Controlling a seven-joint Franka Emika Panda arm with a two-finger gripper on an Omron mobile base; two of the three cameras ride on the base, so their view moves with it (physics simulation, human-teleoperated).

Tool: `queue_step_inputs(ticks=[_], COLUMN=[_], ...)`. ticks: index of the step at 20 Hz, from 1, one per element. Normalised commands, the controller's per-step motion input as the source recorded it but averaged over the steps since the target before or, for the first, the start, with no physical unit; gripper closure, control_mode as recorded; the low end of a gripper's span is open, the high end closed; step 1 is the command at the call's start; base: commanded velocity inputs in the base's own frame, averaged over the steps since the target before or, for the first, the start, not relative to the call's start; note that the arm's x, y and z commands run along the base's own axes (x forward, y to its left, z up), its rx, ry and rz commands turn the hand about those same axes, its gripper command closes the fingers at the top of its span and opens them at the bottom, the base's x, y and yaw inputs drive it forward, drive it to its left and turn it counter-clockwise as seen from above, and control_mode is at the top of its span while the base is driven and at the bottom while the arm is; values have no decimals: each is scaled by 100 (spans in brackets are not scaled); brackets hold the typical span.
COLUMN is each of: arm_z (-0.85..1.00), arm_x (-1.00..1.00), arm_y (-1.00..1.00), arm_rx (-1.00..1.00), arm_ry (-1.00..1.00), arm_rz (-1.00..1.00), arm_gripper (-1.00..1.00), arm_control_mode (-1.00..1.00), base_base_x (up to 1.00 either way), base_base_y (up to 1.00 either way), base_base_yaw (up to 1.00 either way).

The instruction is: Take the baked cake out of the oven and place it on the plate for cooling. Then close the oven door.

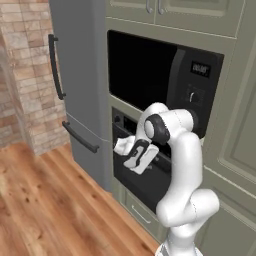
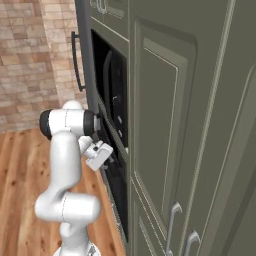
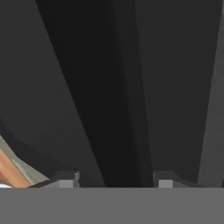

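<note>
Left base view, left to right: brick wall point(image 1: 27, 70), then grey fridge point(image 1: 77, 75) with two dark handles, wood floor point(image 1: 55, 205) below. Next, the cabinet column point(image 1: 235, 150) holding a big black microwave point(image 1: 160, 80) up top with its keypad on the right side. Directly under it sits the oven point(image 1: 142, 172), black; its control strip is partly hidden by the arm. The oven door point(image 1: 150, 182) is upright and flush with the cabinet face, i.e. shut. The cake is not in sight behind the shut door.

Gripper point(image 1: 126, 146) is right up against the upper part of the oven door, at handle height. The arm's elbow covers the middle of the oven front.

Right base view: same brick wall, fridge edge, then the gripper point(image 2: 107, 150) pointed into the oven front point(image 2: 117, 165), seen nearly edge-on. Pale cabinet doors run off to the right.

Hand view: the dark bar handle point(image 3: 124, 96) runs up the frame between the two fingertips point(image 3: 65, 179), one on each side of it. Jaws are partly spread and straddle the bar; can't tell whether the pads actually touch it.
</note>
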Motion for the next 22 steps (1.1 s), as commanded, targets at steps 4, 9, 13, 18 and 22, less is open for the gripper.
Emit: queue_step_inputs(ticks=[4, 9, 13, 18, 22], arm_z=[-88, -93, -94, -91, -93], arm_x=[-36, -63, -73, -61, -48], arm_y=[53, 91, 100, 100, 97], arm_rx=[0, -1, -4, -5, -5], arm_ry=[0, -3, -6, -6, -2], arm_rz=[6, 7, 7, 6, 5], arm_gripper=[100, 100, 100, 100, -100], arm_control_mode=[-100, -100, -100, -100, -100], base_base_x=[0, 0, 0, 0, 0], base_base_y=[0, 0, 0, 0, 0], base_base_yaw=[0, 0, 0, 0, 0])
